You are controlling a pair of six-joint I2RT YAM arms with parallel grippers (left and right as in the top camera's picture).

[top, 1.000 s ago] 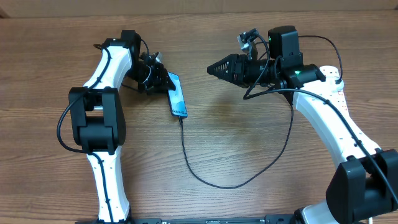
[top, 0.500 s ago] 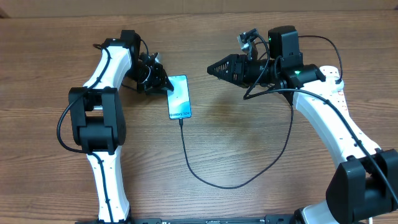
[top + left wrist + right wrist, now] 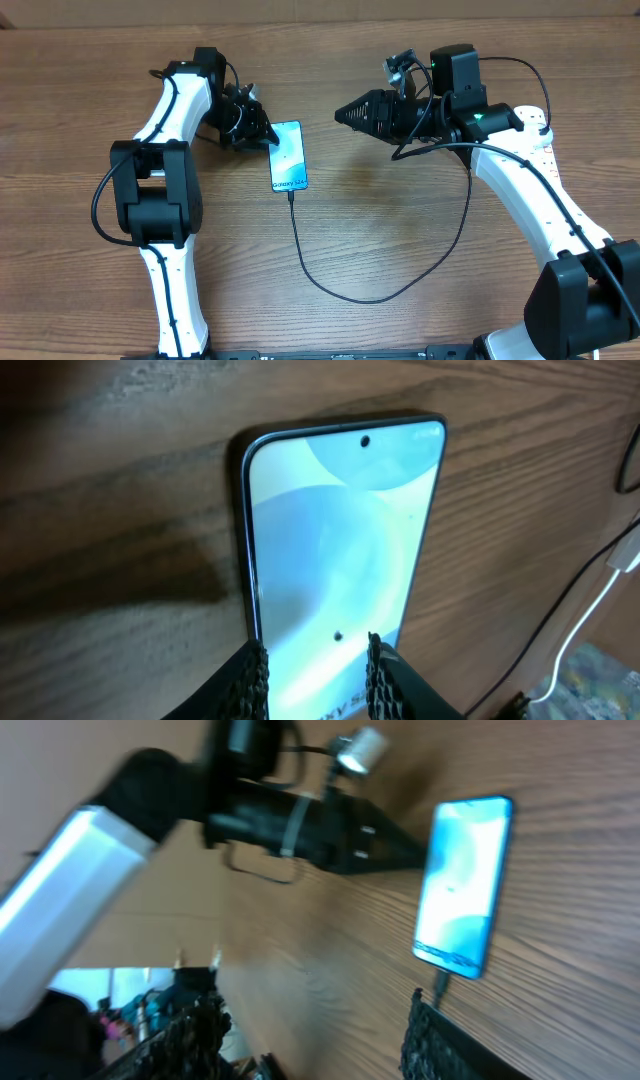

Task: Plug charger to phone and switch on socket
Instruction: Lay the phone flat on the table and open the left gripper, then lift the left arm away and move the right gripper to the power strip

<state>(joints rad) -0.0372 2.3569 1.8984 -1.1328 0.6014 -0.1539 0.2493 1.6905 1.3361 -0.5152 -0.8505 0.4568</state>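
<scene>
The phone (image 3: 289, 156) lies flat on the table with its light-blue screen up, and it fills the left wrist view (image 3: 340, 530). The charger (image 3: 330, 285) is a thin black cable; its tip sits in the phone's near end (image 3: 291, 195) and it loops right toward the right arm. My left gripper (image 3: 265, 137) is at the phone's upper left corner. Its fingers (image 3: 255, 675) stand partly apart over the screen and clamp nothing. My right gripper (image 3: 340, 112) hovers open to the phone's right, empty. The socket (image 3: 547, 152) shows only as a white strip behind the right arm.
Both arms reach in from the near table edge, the left arm (image 3: 160, 190) close beside the phone. The cable's loop crosses the table's middle (image 3: 400, 290). In the right wrist view the left arm (image 3: 290, 815) points at the phone (image 3: 463, 885).
A second ago the phone stood tilted on its edge against my left gripper; it now lies flat, screen up. Both grippers have hardly moved.
</scene>
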